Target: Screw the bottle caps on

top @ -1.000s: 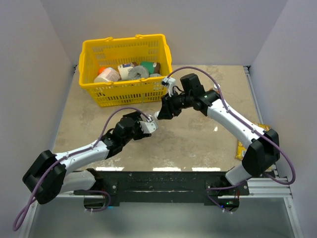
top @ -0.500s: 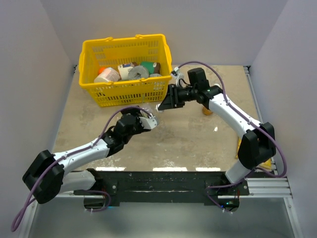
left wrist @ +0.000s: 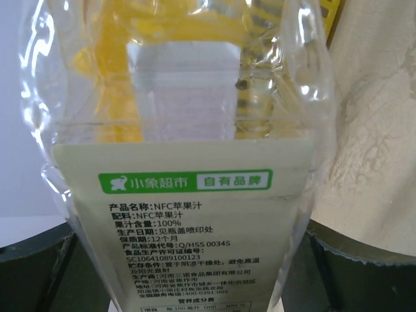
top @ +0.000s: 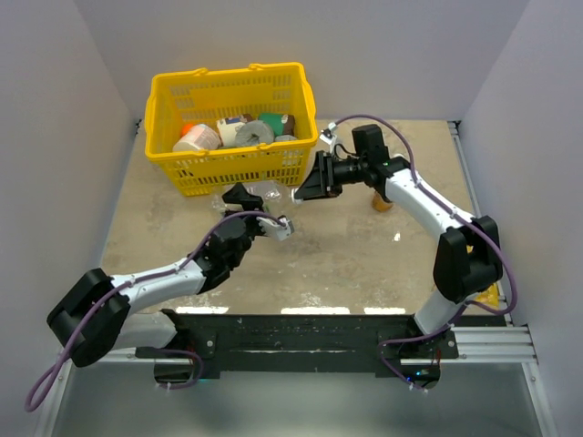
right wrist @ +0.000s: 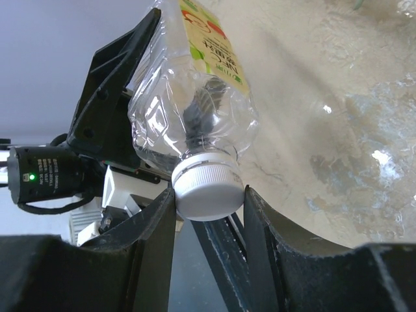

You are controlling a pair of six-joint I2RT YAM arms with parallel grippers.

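Note:
The clear ribbed bottle with a pale printed label fills the left wrist view. My left gripper is shut on its body, with dark fingers at both lower corners. In the top view the left gripper holds the bottle off the table, just in front of the basket. My right gripper is shut on a white ribbed bottle cap sitting on the bottle's neck; in the top view it is at the bottle's mouth. The small orange bottle stands behind the right arm. The second cap is out of view.
A yellow basket holding several packaged goods stands at the back left, close behind the held bottle. A yellow snack packet lies at the right edge, mostly hidden by the right arm. White walls close in three sides.
Both grippers moved away from me toward the basket, still joined at the bottle's mouth. The left wrist turned and raised the bottle; the right wrist turned at about the same height.

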